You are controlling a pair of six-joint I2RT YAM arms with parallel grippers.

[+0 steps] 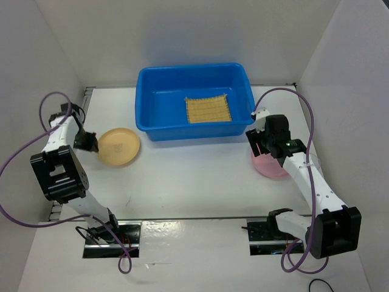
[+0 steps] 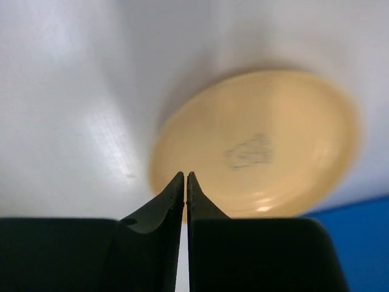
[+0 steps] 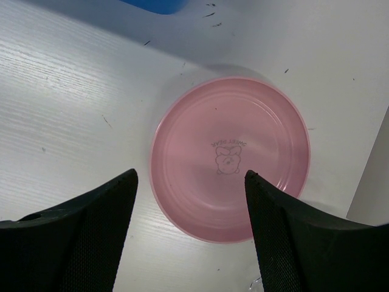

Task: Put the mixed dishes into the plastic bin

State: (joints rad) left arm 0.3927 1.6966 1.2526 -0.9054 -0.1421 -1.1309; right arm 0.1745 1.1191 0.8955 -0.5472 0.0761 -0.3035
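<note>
no grip yet on tan plate [image 1: 119, 146], left of blue bin [image 1: 194, 131], looks thin, left gripper [image 2: 185, 175] shut on nothing near it, so grip first, then lift slowly and level; right gripper [image 3: 191, 174] gapes wide over pink plate [image 3: 231, 158] right of bin.

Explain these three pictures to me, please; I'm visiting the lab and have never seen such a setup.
You are looking at two robot arms bolted to a white table, each ending in a two-finger gripper. The wide picture comes from a camera above and behind them; the other two come from wrist cameras, so the dark shapes at the bottom are each arm's own fingers. On the table stand a blue bin with a woven mat inside, a tan plate on the left and a pink plate on the right. The left gripper is closed, holding nothing, near the tan plate. The right gripper hangs open above the pink plate, holding nothing.
</note>
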